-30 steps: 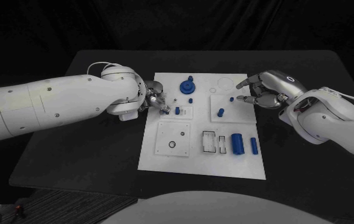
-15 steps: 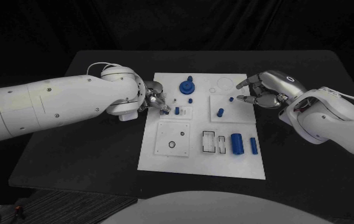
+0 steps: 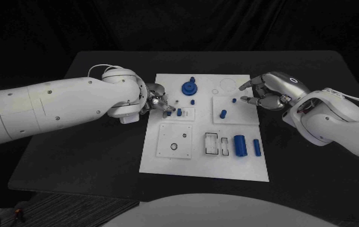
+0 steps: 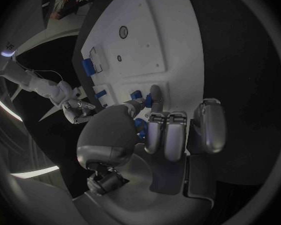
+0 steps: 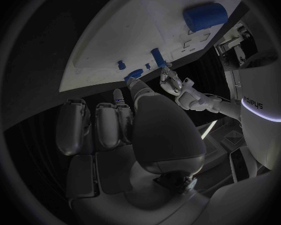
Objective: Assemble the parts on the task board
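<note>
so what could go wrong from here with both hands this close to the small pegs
The left robot hand has its fingertips right at a small blue peg standing in its block; a slip could tip it or nudge the task board. The right robot hand hovers by another small blue piece and might knock it while closing.

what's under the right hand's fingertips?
In the head view the right hand hovers at the board's right edge, beside a small blue peg on the raised white plate. The fingers do not touch the peg.
</note>
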{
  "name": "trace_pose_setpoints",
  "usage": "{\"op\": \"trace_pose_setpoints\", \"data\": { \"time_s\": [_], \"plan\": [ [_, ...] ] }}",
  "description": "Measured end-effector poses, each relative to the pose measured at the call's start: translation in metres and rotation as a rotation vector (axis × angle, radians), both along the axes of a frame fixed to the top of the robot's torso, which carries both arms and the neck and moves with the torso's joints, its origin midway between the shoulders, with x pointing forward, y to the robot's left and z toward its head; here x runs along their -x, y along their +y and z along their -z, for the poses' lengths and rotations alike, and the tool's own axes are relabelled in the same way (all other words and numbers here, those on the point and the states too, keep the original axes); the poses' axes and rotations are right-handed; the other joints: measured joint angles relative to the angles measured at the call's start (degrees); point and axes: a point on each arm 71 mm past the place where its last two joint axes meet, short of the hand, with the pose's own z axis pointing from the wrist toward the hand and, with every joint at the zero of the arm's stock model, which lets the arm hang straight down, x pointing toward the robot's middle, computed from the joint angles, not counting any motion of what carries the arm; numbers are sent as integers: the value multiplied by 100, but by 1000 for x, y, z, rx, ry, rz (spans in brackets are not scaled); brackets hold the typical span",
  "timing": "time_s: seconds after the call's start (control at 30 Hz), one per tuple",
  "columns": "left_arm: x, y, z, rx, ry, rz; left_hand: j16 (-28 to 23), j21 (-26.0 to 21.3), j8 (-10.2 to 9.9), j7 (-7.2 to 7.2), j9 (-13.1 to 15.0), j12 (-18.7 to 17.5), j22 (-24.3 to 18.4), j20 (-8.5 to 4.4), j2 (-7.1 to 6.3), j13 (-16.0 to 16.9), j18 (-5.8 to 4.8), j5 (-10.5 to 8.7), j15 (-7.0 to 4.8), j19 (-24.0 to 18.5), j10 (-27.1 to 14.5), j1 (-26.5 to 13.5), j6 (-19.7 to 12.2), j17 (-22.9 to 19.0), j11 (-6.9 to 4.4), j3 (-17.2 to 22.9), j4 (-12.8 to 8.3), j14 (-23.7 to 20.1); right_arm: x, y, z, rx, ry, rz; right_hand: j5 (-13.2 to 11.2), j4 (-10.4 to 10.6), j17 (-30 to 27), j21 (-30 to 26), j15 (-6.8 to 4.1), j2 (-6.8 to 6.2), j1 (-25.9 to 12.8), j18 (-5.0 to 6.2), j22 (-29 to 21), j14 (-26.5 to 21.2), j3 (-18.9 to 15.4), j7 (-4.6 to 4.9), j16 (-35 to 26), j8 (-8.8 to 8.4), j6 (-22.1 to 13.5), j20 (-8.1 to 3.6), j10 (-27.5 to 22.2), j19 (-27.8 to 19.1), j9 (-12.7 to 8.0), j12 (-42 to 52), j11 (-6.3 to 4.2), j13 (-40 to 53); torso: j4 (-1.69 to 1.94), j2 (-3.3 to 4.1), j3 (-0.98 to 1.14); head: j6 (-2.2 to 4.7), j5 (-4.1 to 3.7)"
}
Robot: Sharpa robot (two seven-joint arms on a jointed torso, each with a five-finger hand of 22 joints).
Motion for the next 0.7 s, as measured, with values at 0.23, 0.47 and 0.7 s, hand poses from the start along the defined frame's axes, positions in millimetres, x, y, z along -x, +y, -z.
{"op": "trace_pose_setpoints", "data": {
  "time_s": [0.23, 0.47, 0.7],
  "plan": [
    [0, 0, 0, 0, 1, 1, 0, 0, 0, 0, -1, 0, 0, 0, 0, 0, 0, 44, 0, 0, 0, 0, 1, 0, 0, -65, 64, 0, 0, 0, 1, 3, 6, 2, 70, -48, -14, 0, 5, -6, 40, 0, 0, 4, 48, 0, 0, -22, 0, 0, 0, 0, -10, -36, 0, 99, 1, 1, -1, 0, -4],
    [0, 1, 0, -1, 3, 2, 0, 0, 0, 20, -1, 0, 0, 0, 72, 0, 0, 608, 0, 0, 0, 72, 21, 0, 0, -87, 85, 0, 0, 0, 2, 5, 10, 4, 110, -48, -15, 0, 6, -7, 41, 0, -1, 4, 80, 21, 0, -22, 21, 0, 0, 0, -11, -45, 0, 99, 2, 0, 1, 0, 0],
    [0, 1, 0, -3, 6, 4, 0, -23, 0, -2, -1, 0, 0, 0, 75, 0, -1, 926, 0, 0, 0, 138, 43, 0, 0, -87, 85, 0, 0, 0, 2, 6, 13, 5, 142, -67, -15, 0, 6, -8, 41, 0, -1, 4, 99, 21, 0, -22, 21, 0, -1, 0, -17, -45, 0, 99, 2, -2, 1, 0, 5]
  ]
}}
